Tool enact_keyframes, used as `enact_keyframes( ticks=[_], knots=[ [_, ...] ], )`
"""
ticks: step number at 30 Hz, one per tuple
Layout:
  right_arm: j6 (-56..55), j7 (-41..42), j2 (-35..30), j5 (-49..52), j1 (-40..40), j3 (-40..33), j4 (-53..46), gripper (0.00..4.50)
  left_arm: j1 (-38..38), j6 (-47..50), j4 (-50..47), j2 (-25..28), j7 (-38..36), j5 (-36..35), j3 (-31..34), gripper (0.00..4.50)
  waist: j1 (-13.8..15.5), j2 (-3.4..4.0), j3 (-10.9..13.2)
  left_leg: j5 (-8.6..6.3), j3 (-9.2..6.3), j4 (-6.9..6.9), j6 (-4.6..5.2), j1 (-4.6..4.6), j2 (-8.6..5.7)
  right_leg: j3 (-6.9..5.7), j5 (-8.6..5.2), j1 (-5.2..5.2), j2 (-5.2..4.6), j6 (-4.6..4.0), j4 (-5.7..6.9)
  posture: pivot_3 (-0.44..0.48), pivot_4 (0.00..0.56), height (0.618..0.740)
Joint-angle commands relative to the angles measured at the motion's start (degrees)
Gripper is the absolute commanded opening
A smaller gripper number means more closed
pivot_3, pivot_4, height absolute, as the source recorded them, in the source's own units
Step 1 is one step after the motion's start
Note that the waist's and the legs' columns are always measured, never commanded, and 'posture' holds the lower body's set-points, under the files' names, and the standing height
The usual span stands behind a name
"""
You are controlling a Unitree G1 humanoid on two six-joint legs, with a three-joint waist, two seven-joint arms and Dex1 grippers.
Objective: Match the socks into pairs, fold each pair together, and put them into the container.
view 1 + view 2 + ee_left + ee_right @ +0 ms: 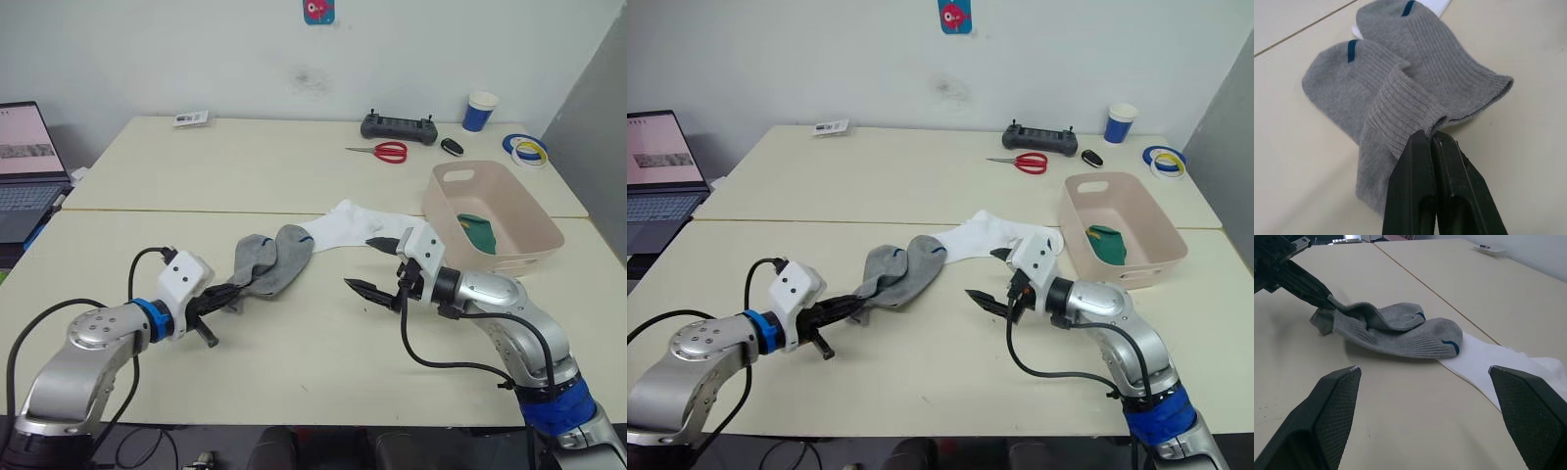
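Two grey socks (271, 257) with blue marks lie overlapping at mid-table. My left gripper (227, 292) is shut on the cuff of one grey sock (1400, 107), lifting that cuff slightly. White socks (343, 225) lie just beyond them, partly under the grey toes. My right gripper (372, 264) stands open over the table, close to the white socks (1484, 362), with nothing between its fingers. The pink-beige container (534, 211) sits to the right, with a dark green sock (480, 231) inside.
A laptop (24, 166) stands at the left edge. Along the back lie a small card (191, 118), red scissors (387, 151), a black controller (397, 127), a small black object (452, 146), a blue-and-white cup (480, 111) and tape rolls (529, 149).
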Motion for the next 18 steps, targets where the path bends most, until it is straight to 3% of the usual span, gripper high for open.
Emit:
enact_keyframes(
  ticks=[1, 4, 14, 15, 18],
  knots=[
    [-1.62, 0.44, 0.31, 0.12, -1.49, -0.37, -0.15, 4.50, -0.76, -2.13, 1.48, 1.17, -5.42, -2.96, 1.35, 0.21, 0.01, 0.00, 0.00, 0.00, 0.01, 0.00, 0.00, 0.00, -0.01, 0.00, 0.00, 0.00, 0.00, 0.00, 0.00, 0.000, 0.150, 0.740],
    [-1.68, 0.40, 0.53, 0.07, -1.69, -0.11, 0.00, 4.50, -1.04, -0.79, 2.26, 1.78, -8.50, -4.90, 1.19, 0.98, 0.02, 0.00, 0.00, 0.00, 0.06, 0.00, 0.00, -0.02, -0.03, 0.00, 0.00, 0.00, 0.00, 0.00, -0.02, 0.000, 0.150, 0.740],
    [-1.10, -0.84, 1.14, 0.15, -0.14, -0.32, -1.67, 4.50, 4.99, -0.22, 4.31, 6.41, -11.96, -6.43, 9.41, 4.26, -0.32, 0.02, 0.01, 0.00, -0.03, -0.06, 0.00, -0.01, 0.07, 0.02, -0.11, -0.03, -0.01, -0.18, 0.02, 0.000, 0.150, 0.740],
    [-1.21, -0.87, 1.13, 0.12, 0.00, -0.33, -1.64, 4.50, 5.20, -1.17, 4.12, 5.68, -11.21, -5.89, 9.25, 4.48, -0.34, 0.01, 0.01, 0.00, -0.04, -0.06, 0.00, -0.01, 0.06, 0.02, -0.12, -0.03, -0.03, -0.20, 0.02, 0.000, 0.150, 0.740],
    [-1.39, -1.05, 1.31, 0.00, 0.07, -0.28, -1.46, 4.50, 4.13, -2.27, 1.52, 2.69, -9.30, -6.74, 8.11, 4.48, -0.22, 0.01, 0.02, 0.00, -0.05, -0.06, 0.00, -0.04, 0.04, 0.03, -0.12, -0.03, -0.05, -0.20, 0.01, 0.000, 0.150, 0.740]
  ],
)
